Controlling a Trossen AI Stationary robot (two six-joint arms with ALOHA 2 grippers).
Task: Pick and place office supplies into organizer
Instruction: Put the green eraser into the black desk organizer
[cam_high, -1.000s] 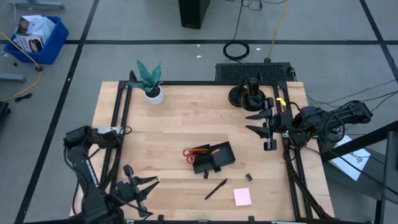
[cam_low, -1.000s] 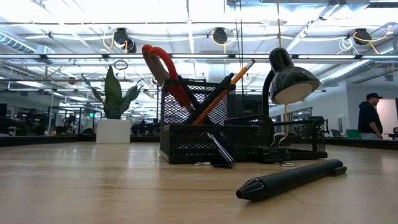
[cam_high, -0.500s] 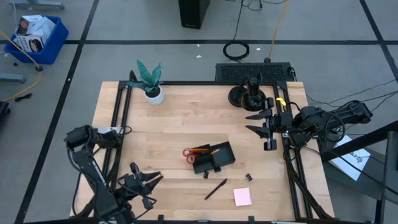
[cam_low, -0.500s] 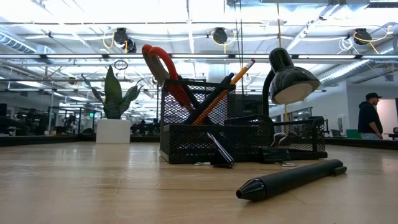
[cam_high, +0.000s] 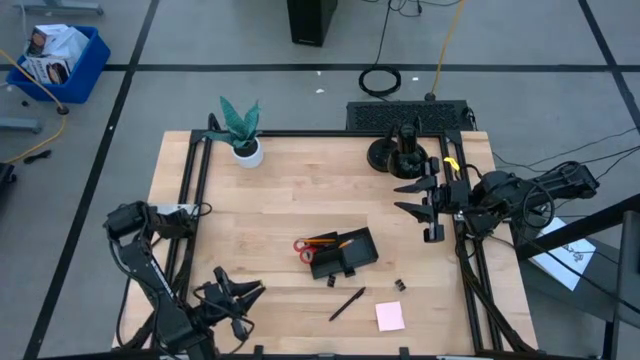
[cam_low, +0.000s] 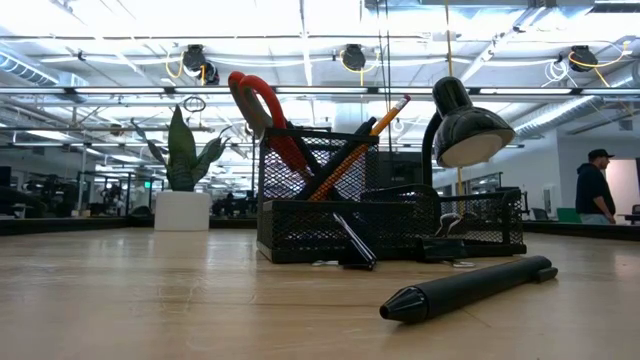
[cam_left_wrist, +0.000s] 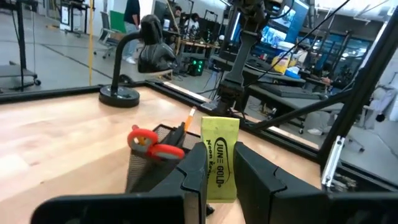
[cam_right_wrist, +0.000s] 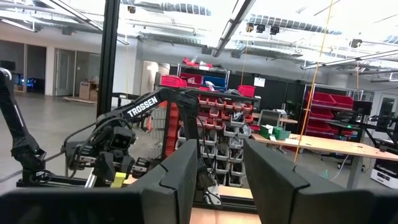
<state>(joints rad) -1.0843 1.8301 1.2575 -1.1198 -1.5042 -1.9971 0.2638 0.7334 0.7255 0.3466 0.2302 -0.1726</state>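
The black mesh organizer (cam_high: 343, 255) stands mid-table and holds red-handled scissors (cam_high: 303, 248) and orange pencils (cam_high: 326, 241), which lean upright in it in the low view (cam_low: 262, 110). A black pen (cam_high: 348, 303), tiny black clips (cam_high: 399, 286) and a pink sticky-note pad (cam_high: 390, 316) lie on the table near the front. My left gripper (cam_high: 245, 293), near the front edge left of the organizer, is shut on a yellow-green piece (cam_left_wrist: 219, 158). My right gripper (cam_high: 415, 195) is open and empty at the table's right edge. My left gripper pinches the yellow-green piece by its lower part (cam_left_wrist: 217, 183) between its two fingers, one on each side. The piece stands upright in the hold, with its top end above the fingertips. The fingers point toward the organizer.
A black desk lamp (cam_high: 400, 152) on a round base stands at the back right. A green plant in a white pot (cam_high: 243, 135) is at the back left. Bare wood lies between the left gripper and the organizer. People show in the room beyond.
My left gripper has moved down a little and has kept hold of the yellow-green piece.
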